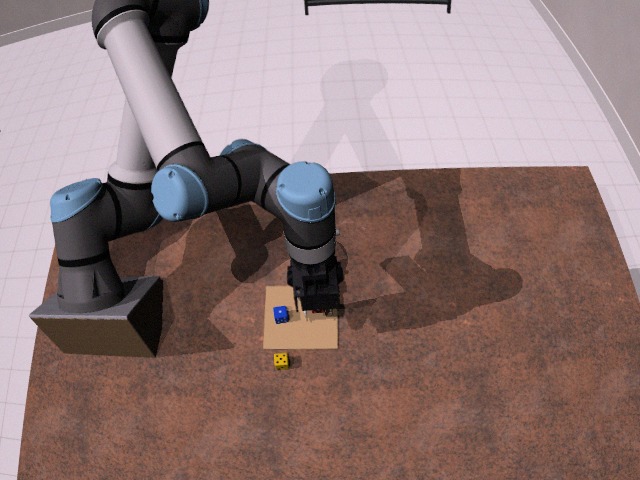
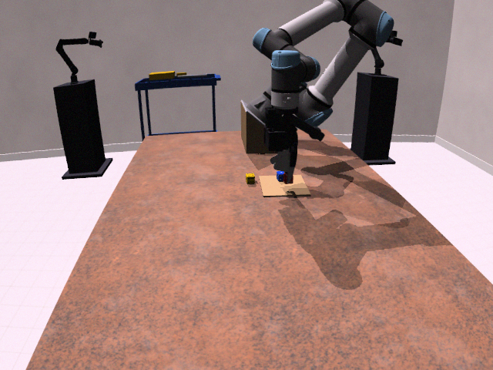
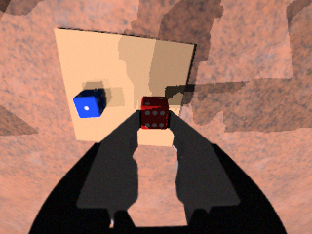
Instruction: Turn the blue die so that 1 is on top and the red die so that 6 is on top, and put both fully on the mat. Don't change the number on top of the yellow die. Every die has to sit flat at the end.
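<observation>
My gripper (image 3: 154, 111) (image 1: 321, 308) (image 2: 289, 179) is shut on the red die (image 3: 155, 112) and holds it low over the right part of the tan mat (image 1: 299, 338) (image 2: 276, 190) (image 3: 97, 54). The die's face toward the wrist camera looks like the 6. The blue die (image 1: 280, 313) (image 2: 280, 175) (image 3: 89, 104) sits flat on the mat's left part with one white pip on top. The yellow die (image 1: 281, 360) (image 2: 249, 178) lies on the table just off the mat's front edge. In the top and exterior views the fingers hide most of the red die.
The arm's base block (image 1: 103, 320) (image 2: 250, 133) stands at the table's left end near the mat. Off the table stand two black pedestals with cameras (image 2: 81, 127) (image 2: 373, 119) and a blue side table (image 2: 177, 81).
</observation>
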Tool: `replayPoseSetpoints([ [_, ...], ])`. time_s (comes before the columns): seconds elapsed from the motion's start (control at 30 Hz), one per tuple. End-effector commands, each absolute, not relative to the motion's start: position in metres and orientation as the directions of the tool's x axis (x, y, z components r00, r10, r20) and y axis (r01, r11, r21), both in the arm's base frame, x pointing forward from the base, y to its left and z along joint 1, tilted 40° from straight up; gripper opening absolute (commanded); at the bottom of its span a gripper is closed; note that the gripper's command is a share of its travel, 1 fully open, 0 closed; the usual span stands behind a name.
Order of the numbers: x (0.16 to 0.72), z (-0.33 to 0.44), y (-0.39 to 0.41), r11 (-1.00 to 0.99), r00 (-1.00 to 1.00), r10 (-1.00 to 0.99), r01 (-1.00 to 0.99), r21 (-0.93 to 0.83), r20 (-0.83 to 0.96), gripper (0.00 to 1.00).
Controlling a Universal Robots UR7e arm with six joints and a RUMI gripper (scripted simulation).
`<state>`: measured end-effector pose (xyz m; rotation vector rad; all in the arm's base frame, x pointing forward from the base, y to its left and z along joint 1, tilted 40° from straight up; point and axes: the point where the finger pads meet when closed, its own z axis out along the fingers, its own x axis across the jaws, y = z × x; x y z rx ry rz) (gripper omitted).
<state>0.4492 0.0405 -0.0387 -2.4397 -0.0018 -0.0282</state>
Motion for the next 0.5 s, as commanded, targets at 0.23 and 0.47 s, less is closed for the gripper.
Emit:
replayPoseSetpoints([
  [0.23, 0.4524, -0.0559, 0.0534, -0.766, 1.0, -0.01, 0.008, -0.643, 0.025, 0.06],
  [0.47, 0.4524, -0.0559, 0.0534, -0.766, 1.0, -0.01, 0.008, -0.643, 0.025, 0.06],
])
